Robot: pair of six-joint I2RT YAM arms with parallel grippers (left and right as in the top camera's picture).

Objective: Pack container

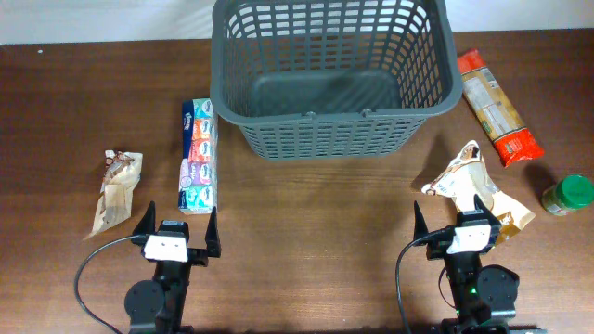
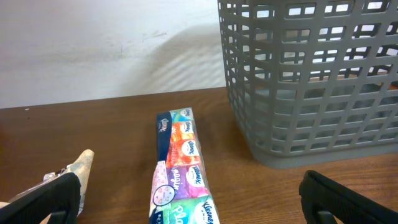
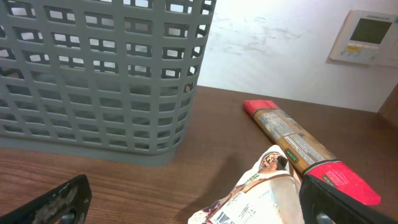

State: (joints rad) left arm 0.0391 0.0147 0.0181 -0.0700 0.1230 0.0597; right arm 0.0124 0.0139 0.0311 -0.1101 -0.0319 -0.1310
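Note:
The dark grey slotted container (image 1: 329, 139) stands empty at the back middle of the table; it also shows in the left wrist view (image 2: 311, 81) and in the right wrist view (image 3: 99, 74). A colourful tissue multipack (image 1: 198, 155) lies left of it, ahead of my left gripper (image 1: 179, 232), which is open and empty; the pack shows in the left wrist view (image 2: 180, 171). A white and brown snack bag (image 1: 473, 186) lies just ahead of my right gripper (image 1: 452, 223), which is open and empty; the bag shows in the right wrist view (image 3: 261, 196).
A small brown bag (image 1: 118, 190) lies at the far left. A long red and tan packet (image 1: 497, 107) lies right of the container, also in the right wrist view (image 3: 305, 146). A green-lidded jar (image 1: 567, 195) stands at the right edge.

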